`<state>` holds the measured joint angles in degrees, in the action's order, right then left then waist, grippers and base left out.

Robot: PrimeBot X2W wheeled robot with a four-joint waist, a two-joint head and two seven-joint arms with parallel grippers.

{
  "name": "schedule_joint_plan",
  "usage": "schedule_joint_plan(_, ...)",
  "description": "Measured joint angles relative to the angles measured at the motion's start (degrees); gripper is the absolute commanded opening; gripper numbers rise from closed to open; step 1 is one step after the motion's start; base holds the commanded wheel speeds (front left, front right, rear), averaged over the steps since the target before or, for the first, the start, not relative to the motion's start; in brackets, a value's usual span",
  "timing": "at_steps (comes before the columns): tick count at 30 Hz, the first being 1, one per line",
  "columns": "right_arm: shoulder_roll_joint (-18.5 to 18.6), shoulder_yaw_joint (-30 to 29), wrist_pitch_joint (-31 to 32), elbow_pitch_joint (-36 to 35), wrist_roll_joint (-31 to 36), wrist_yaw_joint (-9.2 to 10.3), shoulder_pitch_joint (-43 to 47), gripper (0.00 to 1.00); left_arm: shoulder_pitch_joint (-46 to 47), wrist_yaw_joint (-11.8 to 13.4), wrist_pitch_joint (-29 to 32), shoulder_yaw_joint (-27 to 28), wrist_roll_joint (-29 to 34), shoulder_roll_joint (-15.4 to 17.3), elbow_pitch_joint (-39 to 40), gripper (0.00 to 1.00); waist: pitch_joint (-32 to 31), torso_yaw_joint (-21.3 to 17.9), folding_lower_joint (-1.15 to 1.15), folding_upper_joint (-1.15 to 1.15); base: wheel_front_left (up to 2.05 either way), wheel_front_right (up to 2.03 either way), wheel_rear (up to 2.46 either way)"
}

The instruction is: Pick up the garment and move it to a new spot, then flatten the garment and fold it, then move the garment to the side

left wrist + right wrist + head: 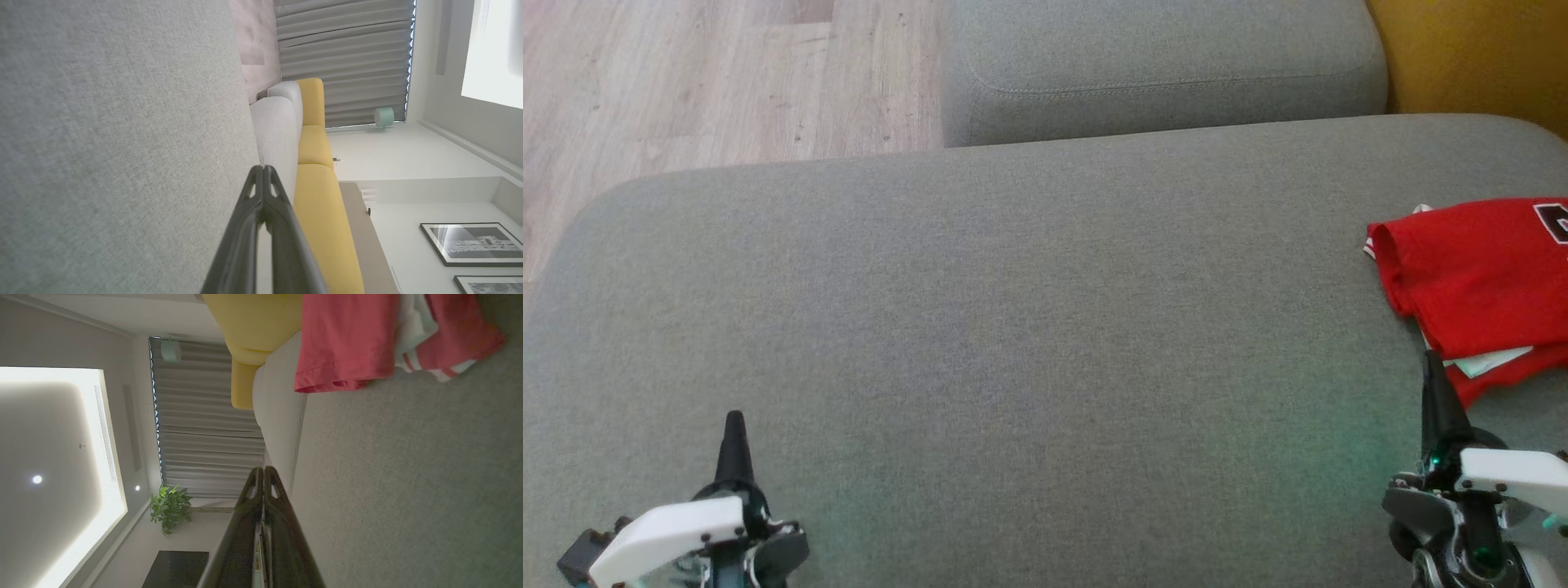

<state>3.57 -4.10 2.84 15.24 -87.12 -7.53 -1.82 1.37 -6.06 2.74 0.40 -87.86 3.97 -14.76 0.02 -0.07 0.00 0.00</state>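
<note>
Red folded garment with white striped trim (pixel 1478 278) lies on the broad grey fabric cushion (pixel 1013 327), just ahead of the right gripper (pixel 1431 363) and a little to its outer side. That gripper's two long dark fingers are pressed tip to tip with nothing between them. Its wrist view shows a strip of bare cushion separating them from the cloth. Well off to its left, the left gripper (pixel 734 420) hovers over bare cushion, fingers likewise closed together and empty. Beyond both sets of fingertips are a smaller grey cushion (pixel 1160 65), pale wooden floor (pixel 686 82) and a yellow upholstered backrest (pixel 1470 57).
</note>
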Motion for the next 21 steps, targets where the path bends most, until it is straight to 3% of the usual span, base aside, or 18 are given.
schedule_joint_plan(11, 0.0, -1.1, 1.24, 0.43, -6.48, 0.0, -1.27, 0.0, 1.54, -1.03, 1.32, 1.58, -6.09, -0.04, -0.73, 0.0, 0.17, 0.07, 0.0, 0.0, 0.0, 0.0, 0.0)
schedule_joint_plan(21, 0.0, -1.48, 1.71, 0.44, -6.6, 0.01, -1.5, 0.0, 1.72, -1.03, 1.78, 1.75, -6.1, -0.1, -0.77, 0.0, 0.17, 0.07, 0.0, 0.0, 0.0, 0.0, 0.0)
